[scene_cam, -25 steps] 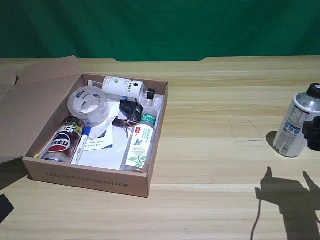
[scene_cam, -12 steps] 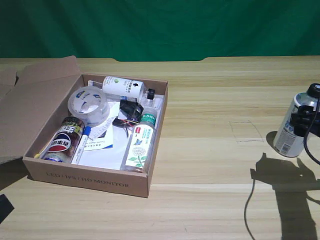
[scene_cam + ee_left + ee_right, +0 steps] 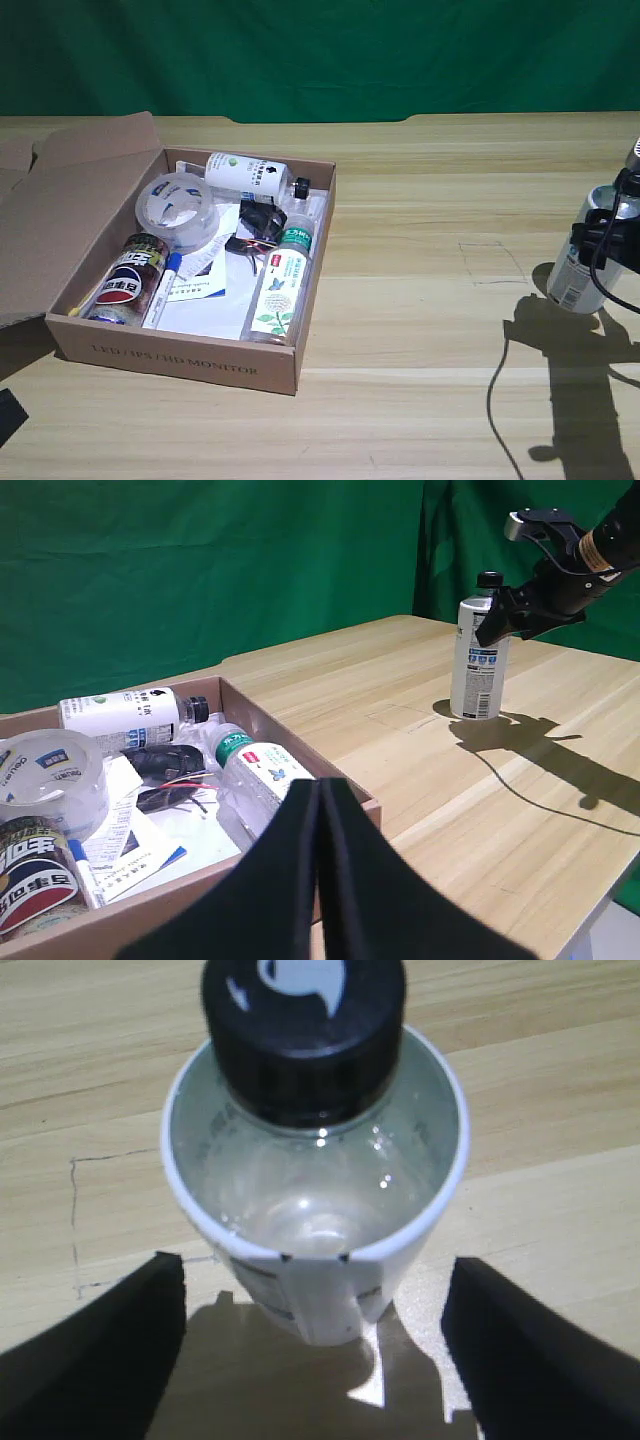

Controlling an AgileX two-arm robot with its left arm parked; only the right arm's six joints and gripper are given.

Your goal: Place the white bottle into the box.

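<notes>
While the white bottle stands upright at the exterior view's right edge, the right gripper straddles it, fingers apart.

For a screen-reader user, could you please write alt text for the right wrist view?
The white bottle with its black cap stands upright on the wooden table, seen from above, between the two open fingers of the right tool.

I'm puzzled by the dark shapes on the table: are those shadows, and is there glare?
Exterior view: the arm's hard shadow falls on the wooden table. Right wrist view: small glints on the tall clear black-capped bottle, open gripper fingers blurred.
</notes>
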